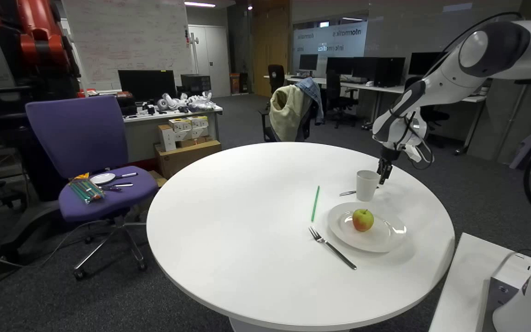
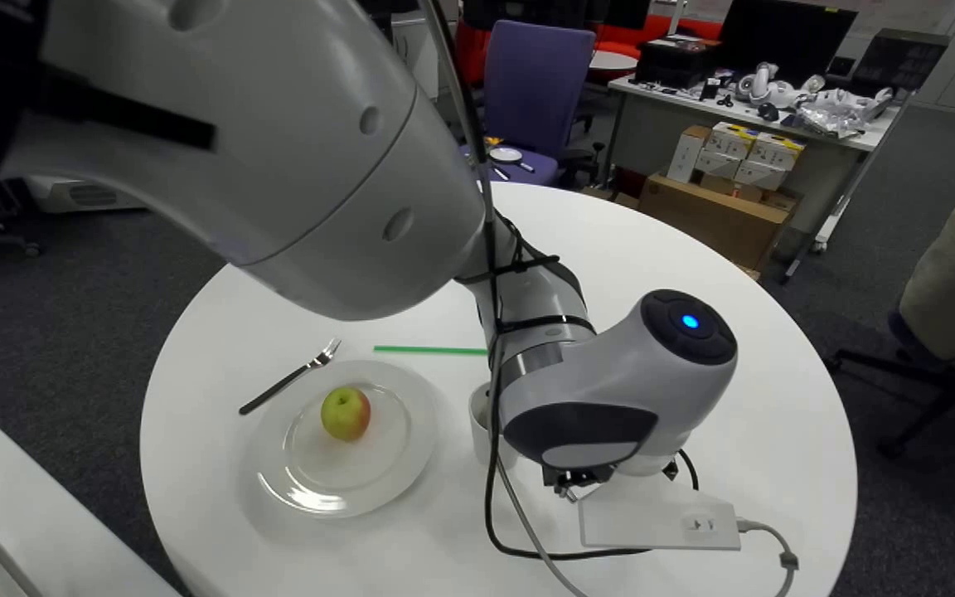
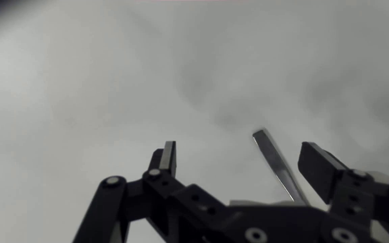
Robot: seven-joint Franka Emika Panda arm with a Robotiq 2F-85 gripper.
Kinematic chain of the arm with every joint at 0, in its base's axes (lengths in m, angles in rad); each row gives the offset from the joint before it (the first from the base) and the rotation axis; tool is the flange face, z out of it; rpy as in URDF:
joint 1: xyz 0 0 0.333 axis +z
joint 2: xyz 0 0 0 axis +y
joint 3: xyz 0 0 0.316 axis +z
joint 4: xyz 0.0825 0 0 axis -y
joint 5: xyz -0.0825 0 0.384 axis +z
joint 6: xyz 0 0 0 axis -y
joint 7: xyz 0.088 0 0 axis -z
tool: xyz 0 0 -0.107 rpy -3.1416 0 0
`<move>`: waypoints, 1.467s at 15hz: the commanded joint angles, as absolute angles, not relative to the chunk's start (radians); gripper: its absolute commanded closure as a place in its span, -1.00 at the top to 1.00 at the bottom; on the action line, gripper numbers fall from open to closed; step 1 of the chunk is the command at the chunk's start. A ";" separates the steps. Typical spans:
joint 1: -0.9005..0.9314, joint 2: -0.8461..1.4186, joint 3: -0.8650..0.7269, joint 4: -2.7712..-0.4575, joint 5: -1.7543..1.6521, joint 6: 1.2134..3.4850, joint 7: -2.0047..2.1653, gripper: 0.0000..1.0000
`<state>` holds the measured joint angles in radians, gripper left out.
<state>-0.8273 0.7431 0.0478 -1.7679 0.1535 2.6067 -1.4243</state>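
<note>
This was an office-like robotics lab — a white-and-grey jointed robot arm (image 1: 454, 80) stood across from a red-and-black robot (image 1: 37, 23). Flat black monitors (image 1: 147, 85) sat on white desks (image 2: 874, 134); a large, scribbled-on whiteboard (image 1: 129, 41) stood behind one.

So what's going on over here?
A robot arm has its gripper open low over the table, beside a white cup. It grips nothing; in the wrist view a metal utensil shows between the parted jaws. Nearby are an apple on a plate, a fork and a thin green stick.
</note>
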 commanded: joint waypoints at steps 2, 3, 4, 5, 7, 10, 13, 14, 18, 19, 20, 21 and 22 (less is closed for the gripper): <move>-0.819 0.709 0.041 -1.824 0.139 2.626 -1.443 1.00; -0.808 0.714 0.034 -1.831 0.119 2.642 -1.456 1.00; -0.798 0.718 0.026 -1.836 0.097 2.654 -1.468 1.00; -0.788 0.722 0.018 -1.841 0.074 2.670 -1.479 1.00; -0.766 0.730 -0.003 -1.850 0.022 2.712 -1.493 1.00; -0.752 0.735 -0.015 -1.868 -0.042 2.777 -1.523 1.00; -0.777 0.736 0.014 -1.873 -0.059 2.783 -1.571 1.00; -0.791 0.734 0.028 -1.871 -0.055 2.764 -1.603 1.00; -0.840 0.737 0.073 -1.844 -0.031 2.689 -1.737 1.00; -0.850 0.738 0.080 -1.837 -0.025 2.670 -1.765 1.00; -0.858 0.738 0.084 -1.829 -0.018 2.645 -1.788 1.00; -0.865 0.739 0.086 -1.822 -0.012 2.625 -1.811 1.00; -0.870 0.740 0.086 -1.814 -0.007 2.603 -1.833 1.00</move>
<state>-0.8333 0.7561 0.0614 -1.8326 -0.0323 2.6706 -1.7490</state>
